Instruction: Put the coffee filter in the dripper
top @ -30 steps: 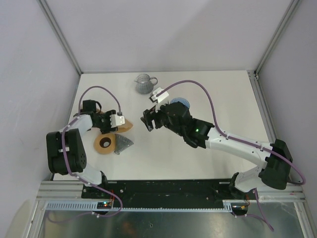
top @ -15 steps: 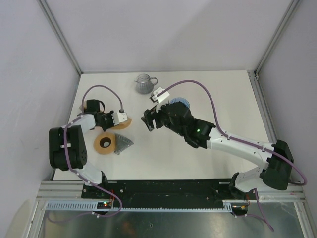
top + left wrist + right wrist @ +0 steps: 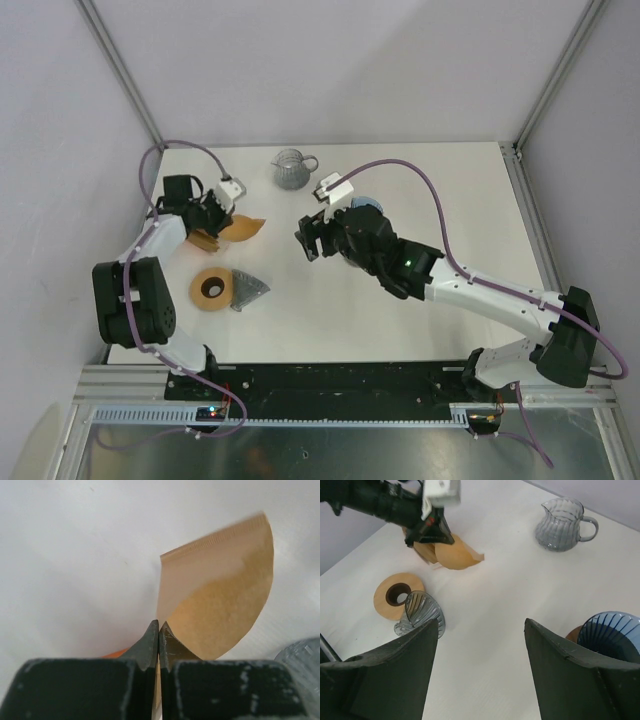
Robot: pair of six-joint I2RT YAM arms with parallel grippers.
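Two arms are over the table.

Left gripper: jaws pressed together, pinching the filter by its side edge. The paper fans out beyond the fingertips, up and to the right in the wrist view, with the crimped seam along its top edge. I cannot tell whether the far edge touches the table. An orange sliver shows just under the left finger; cannot tell what it is.

Right gripper: jaws spread wide, nothing between them, held above bare table.

Positions relative to the right jaws, wrist view:
- grey dripper: on its side, just ahead of the left fingertip, wooden collar turned away to the left.
- blue dripper: upright, just beside the right finger, partly cut off by it.
- jug: well ahead, to the right.
- left gripper with the filter: well ahead, to the left.

Overhead view: the grey dripper lies on the near side of the left jaws, apart from the filter. The filter is in neither dripper.
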